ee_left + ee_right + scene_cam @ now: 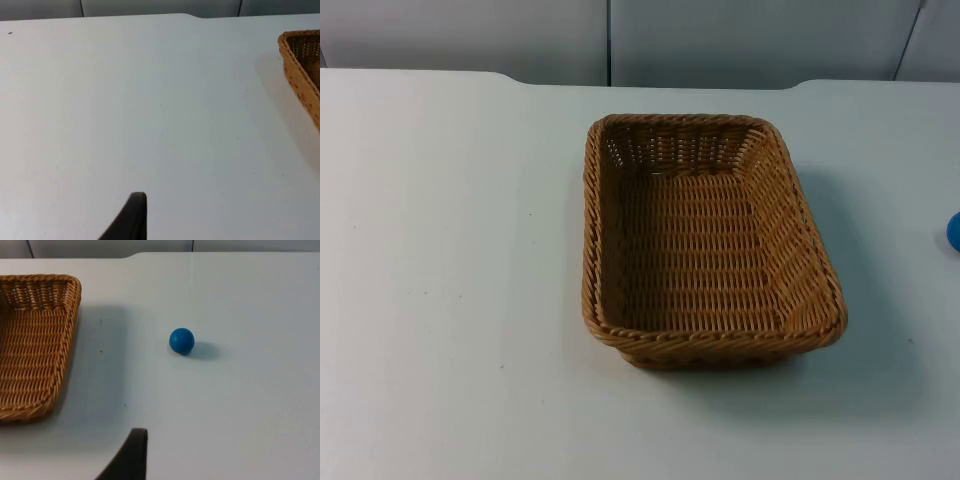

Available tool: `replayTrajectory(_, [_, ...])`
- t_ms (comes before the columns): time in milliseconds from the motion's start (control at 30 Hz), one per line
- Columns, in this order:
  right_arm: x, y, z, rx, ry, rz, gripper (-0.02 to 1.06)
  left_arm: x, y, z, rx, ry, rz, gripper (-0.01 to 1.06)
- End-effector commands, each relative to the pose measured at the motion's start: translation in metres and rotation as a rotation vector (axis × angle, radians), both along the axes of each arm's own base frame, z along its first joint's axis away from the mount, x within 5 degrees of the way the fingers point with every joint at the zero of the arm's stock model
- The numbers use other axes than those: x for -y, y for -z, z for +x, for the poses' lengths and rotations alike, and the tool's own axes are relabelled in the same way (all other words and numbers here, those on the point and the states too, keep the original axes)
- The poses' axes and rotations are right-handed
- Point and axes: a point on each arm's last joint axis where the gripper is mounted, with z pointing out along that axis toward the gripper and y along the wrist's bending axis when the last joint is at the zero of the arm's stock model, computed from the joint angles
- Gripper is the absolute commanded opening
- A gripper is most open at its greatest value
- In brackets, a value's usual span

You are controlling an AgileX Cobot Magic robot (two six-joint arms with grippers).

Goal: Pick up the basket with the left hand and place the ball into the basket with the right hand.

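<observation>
From the right arm's wrist camera, one black fingertip of the right pincer (131,455) stands over bare white bench (240,415); only that single finger shows, so I cannot tell how wide the pincer stands. Beyond it the small blue ball (181,340) rests on the bench, well apart from the rectangular woven brown wicker basket (35,340), which sits to its side. From the left arm's wrist camera, a single black fingertip of the left pincer (131,217) stands over bare bench too, its width equally impossible to judge, with a corner of the basket further off. From the top camera the basket sits flat, upright, nothing inside, the ball at the right edge. The grey partition wall (740,40) closes the bench behind.
</observation>
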Motion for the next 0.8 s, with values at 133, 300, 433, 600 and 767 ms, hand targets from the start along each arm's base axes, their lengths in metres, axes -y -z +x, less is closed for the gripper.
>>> replayTrajectory(133, [-0.0001,0.0007,0.0002,0.008,0.006,0.0,1.04,-0.0001,-0.0001,-0.0001,0.012,0.03,-0.009,1.05])
replayTrajectory(300, [-0.0001,0.0007,0.0002,0.008,0.006,0.0,1.04,-0.0001,-0.0001,-0.0001,0.012,0.032,-0.009,1.05])
replayTrajectory(433, [-0.0001,0.0007,0.0002,0.008,0.006,0.0,1.04,-0.0001,-0.0001,-0.0001,0.012,0.032,-0.009,1.05])
replayTrajectory(600, [-0.0001,0.0007,0.0002,0.008,0.006,0.0,1.04,-0.0001,-0.0001,-0.0001,0.012,0.032,-0.009,1.05])
replayTrajectory(767, [-0.0001,0.0007,0.0002,0.008,0.006,0.0,1.04,-0.0001,-0.0001,-0.0001,0.012,0.032,-0.009,1.05])
